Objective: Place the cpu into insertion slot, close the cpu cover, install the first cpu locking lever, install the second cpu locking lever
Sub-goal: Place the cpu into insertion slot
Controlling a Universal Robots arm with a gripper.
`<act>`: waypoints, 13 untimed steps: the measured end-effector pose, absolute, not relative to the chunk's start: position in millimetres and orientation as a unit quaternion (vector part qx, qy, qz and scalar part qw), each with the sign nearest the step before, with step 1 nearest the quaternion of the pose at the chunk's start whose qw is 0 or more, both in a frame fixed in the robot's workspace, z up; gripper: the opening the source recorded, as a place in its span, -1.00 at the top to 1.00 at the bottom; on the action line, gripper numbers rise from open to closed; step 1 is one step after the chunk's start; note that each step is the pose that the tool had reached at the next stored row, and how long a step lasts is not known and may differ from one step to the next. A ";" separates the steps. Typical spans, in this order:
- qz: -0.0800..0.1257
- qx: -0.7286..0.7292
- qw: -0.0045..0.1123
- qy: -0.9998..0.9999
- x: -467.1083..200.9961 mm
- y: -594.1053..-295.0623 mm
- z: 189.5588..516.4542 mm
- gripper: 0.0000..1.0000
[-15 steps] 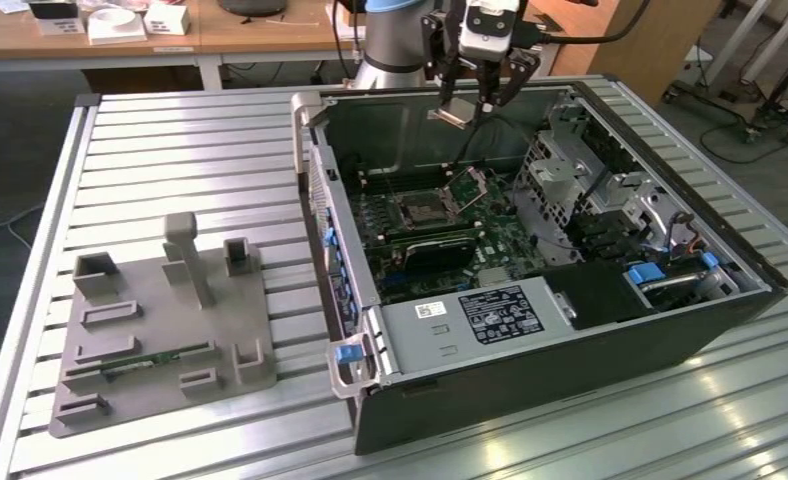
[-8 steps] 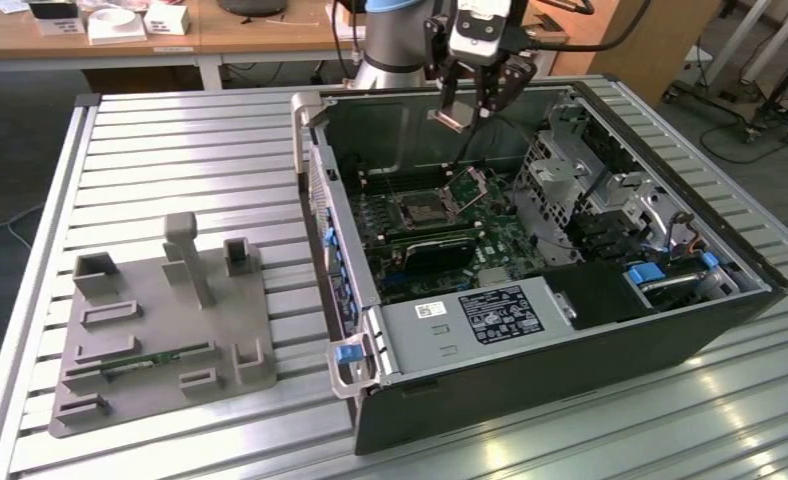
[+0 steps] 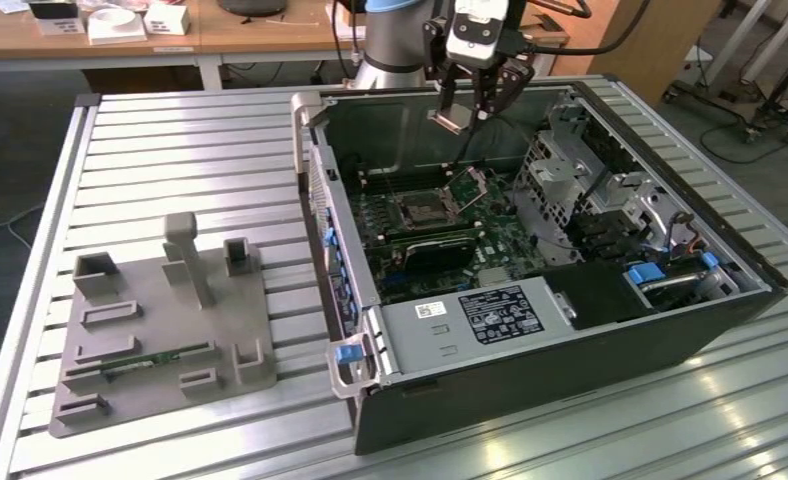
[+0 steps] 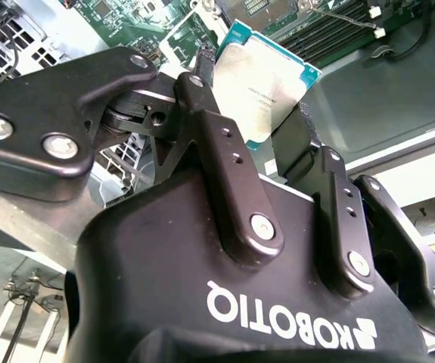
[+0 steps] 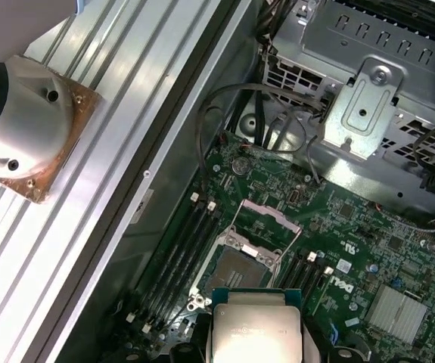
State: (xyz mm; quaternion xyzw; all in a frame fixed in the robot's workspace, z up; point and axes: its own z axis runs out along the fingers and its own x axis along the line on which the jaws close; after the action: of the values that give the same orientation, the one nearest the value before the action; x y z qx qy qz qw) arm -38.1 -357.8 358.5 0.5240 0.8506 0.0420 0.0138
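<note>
The insertion slot (image 3: 417, 212) lies unobstructed, cpu cover (image 3: 470, 185) raised beside it

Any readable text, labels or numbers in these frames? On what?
On the gripper housing: large white maker's logo, a brand, not quoted.
On the cpu top, held between the fingers: fine etched lines, too small to read.
On the motherboard: white maker's logo and fine markings, unreadable.
On the large black label: print too small.
No legible numbers or signs.
</note>
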 end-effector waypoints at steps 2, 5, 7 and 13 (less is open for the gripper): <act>0.042 0.524 0.014 0.851 -38.2 -357.8 358.3 -0.08; 0.042 0.524 0.014 0.851 -38.2 -357.8 358.1 -0.08; 0.042 0.524 0.014 0.851 -38.2 -357.8 358.1 -0.08; 0.042 0.525 0.014 0.850 -38.1 -357.8 357.9 -0.08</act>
State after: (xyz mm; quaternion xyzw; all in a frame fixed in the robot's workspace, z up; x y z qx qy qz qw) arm -38.1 -357.8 357.9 0.5252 0.8498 0.0420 0.0139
